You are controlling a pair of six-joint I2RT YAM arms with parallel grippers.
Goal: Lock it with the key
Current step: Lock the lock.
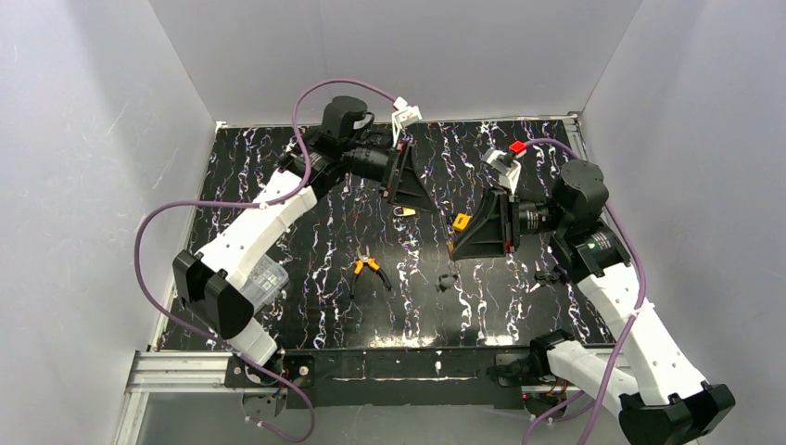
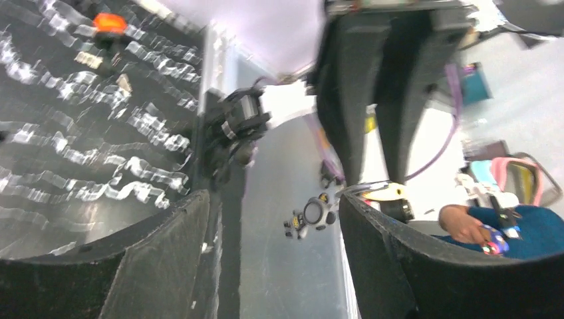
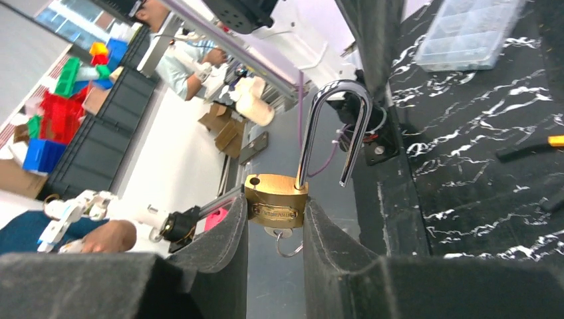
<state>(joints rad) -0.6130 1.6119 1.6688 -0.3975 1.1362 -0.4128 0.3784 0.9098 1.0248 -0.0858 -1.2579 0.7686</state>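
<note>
On the black marbled table (image 1: 417, 320), a clear plastic box (image 1: 271, 278) is seen at about 8 o'clock, partly hidden under the left arm. Orange-handled pliers (image 1: 370, 269) are laid near the middle. A small black thing (image 1: 448, 280), too small to be named, is found just at 3 o'clock of them.

A bit further back, at about 3 o'clock of the middle, the right gripper (image 3: 275, 212) is turned toward 9 o'clock. It is clenched on the brass padlock (image 3: 275, 197), which is squeezed by its body between the two black pads (image 3: 219, 252) and held up off the table. The silver shackle (image 3: 306, 143) is popped up: one leg is stuck in the body and the other is left hanging free. A key (image 3: 272, 232) is poked into the bottom of the body, and a thin ring (image 3: 287, 251) is hung from it.

Farthest back, at about 12 o'clock, the left gripper (image 2: 273, 199) is found. Its jaws are spread apart and nothing is held between them. A gap is seen between it and the padlock. A small shiny thing (image 1: 405, 211) is spotted just at 6 o'clock of it, but what it is cannot be told.
</note>
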